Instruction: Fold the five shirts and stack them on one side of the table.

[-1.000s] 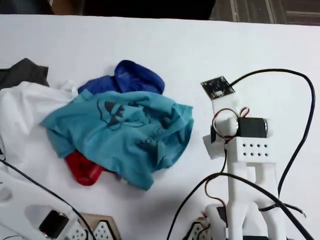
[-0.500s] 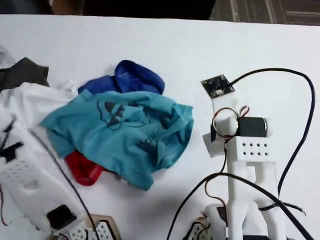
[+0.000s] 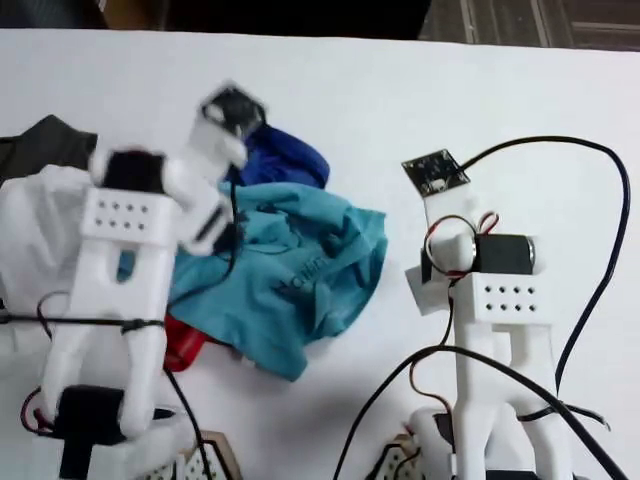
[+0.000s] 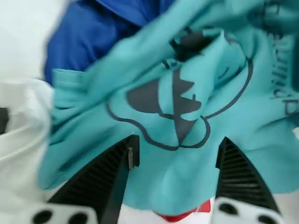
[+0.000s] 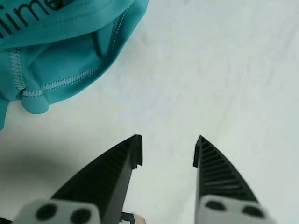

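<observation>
At the left edge of the table (image 3: 420, 70) a dark grey shirt (image 3: 45, 140) lies bunched, with a white shirt (image 3: 35, 225) heaped against it on the near side. Your left arm stands over this part of the pile. Its left gripper (image 4: 178, 140) hangs spread wide, grasping nothing, right above the printed chest of the teal shirt (image 3: 310, 265). A red shirt (image 3: 185, 342) pokes out from under the teal one toward the near edge, and a blue shirt (image 3: 290, 155) shows beneath it toward the far edge. The teal shirt tops the heap, crumpled, around the middle of the table. Further right, the right gripper (image 5: 168, 138) is also spread and empty. It sits over bare table just beside the teal shirt's hem, not touching it.

By my reading you are at the very first step: all 5 shirts are in 1 tangle, 0 are folded, and no stack is started. The teal shirt looks like the one to take, since it lies on top. The next move calls for lowering the left gripper onto the cloth and pinching 1 layer only. Then lift it off the others toward the bare right half of the table, where the right gripper can catch the hem and help spread it flat.
</observation>
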You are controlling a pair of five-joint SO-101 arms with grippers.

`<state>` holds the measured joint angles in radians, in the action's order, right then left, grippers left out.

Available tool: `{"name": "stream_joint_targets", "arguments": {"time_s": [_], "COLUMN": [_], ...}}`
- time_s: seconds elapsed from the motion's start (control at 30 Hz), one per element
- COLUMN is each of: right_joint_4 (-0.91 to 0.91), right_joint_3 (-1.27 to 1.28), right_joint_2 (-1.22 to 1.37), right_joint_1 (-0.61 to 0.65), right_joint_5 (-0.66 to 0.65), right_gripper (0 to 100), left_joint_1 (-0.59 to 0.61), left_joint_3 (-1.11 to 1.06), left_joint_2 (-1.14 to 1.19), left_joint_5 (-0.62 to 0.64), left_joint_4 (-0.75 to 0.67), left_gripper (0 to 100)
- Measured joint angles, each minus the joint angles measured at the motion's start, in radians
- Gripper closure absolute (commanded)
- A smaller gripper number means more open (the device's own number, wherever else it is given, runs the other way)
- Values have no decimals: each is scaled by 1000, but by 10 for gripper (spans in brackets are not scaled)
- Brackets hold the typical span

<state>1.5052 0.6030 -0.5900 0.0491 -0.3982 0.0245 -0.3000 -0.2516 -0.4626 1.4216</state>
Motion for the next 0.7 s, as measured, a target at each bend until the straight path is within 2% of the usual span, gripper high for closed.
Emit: {"name": "stream_joint_targets", "arguments": {"time_s": [0.13, 0.33, 0.4, 0.47, 0.5, 0.53, 0.7], "right_joint_4": [0, 0, 0, 0, 0, 0, 0], "right_joint_3": [0, 0, 0, 0, 0, 0, 0], "right_joint_2": [0, 0, 0, 0, 0, 0, 0], "right_joint_1": [0, 0, 0, 0, 0, 0, 0], "right_joint_5": [0, 0, 0, 0, 0, 0, 0], "right_gripper": [811, 811, 811, 810, 809, 809, 809], "left_joint_1": [-8, -8, -8, 5, 18, 38, 239], "left_joint_3": [-207, -344, -373, -387, -387, -387, -376], "left_joint_2": [-2, -6, -6, -9, -11, -14, -14], "left_joint_5": [-2, -2, -20, -60, -75, -78, -124], "left_joint_4": [-157, -344, -374, -385, -385, -385, -382], "left_gripper": [714, 721, 788, 948, 995, 954, 976]}}
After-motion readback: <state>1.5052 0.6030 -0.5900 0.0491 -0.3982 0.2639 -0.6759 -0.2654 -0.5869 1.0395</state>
